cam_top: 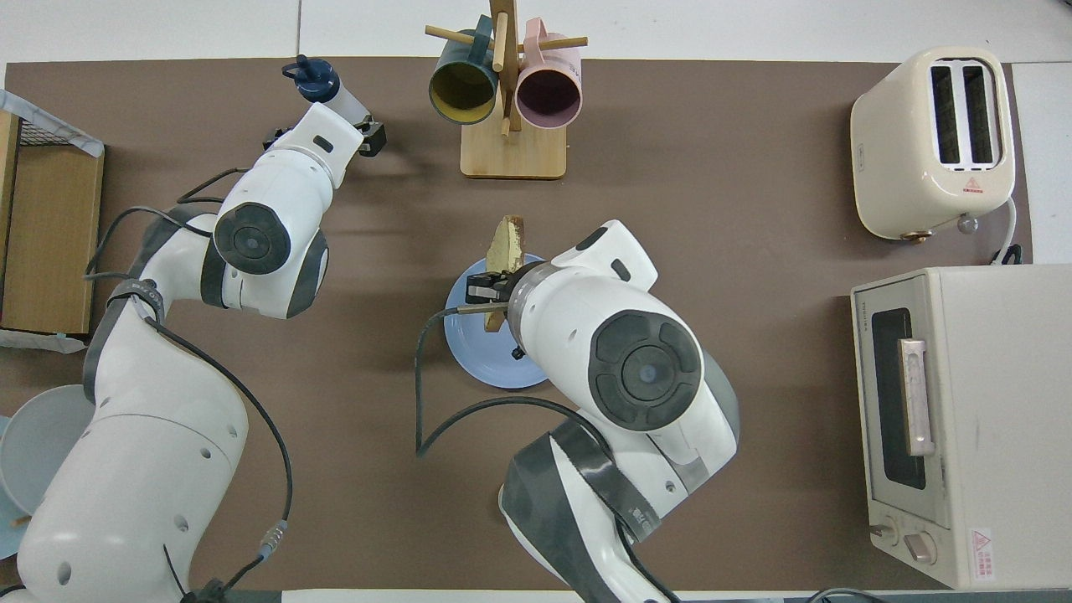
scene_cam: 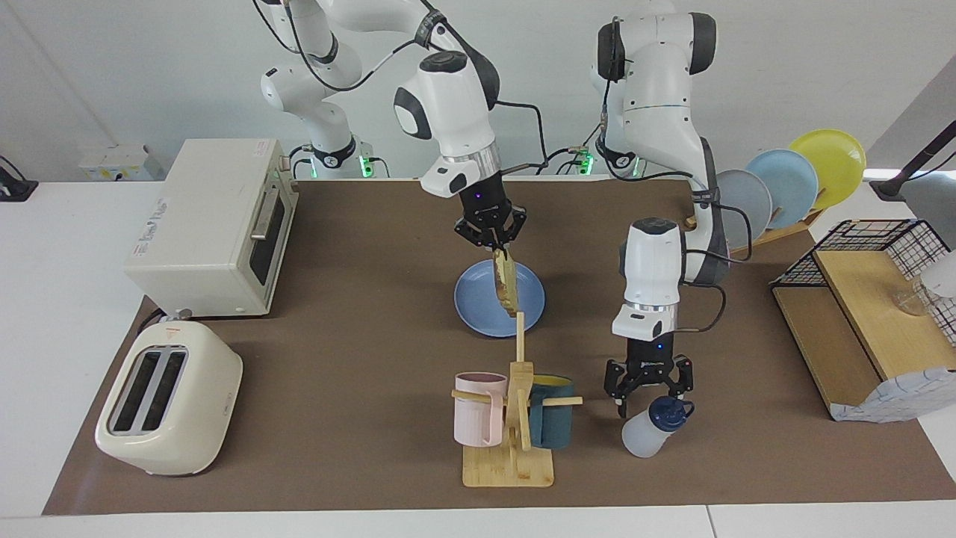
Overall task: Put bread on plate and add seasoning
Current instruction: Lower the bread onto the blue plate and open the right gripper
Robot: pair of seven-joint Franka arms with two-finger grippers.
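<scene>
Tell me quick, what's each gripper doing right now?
Left gripper: open, over the seasoning bottle, holding nothing.
Right gripper: shut on the bread, hanging over the blue plate.

Both arms: glossy white shells, dark grey joint caps, silver wrist rings, black cables looped alongside. Black skeletal claws, left claw (scene_cam: 647, 379), right claw (scene_cam: 491, 229); blue LED above each. Green lights at bases.
</scene>
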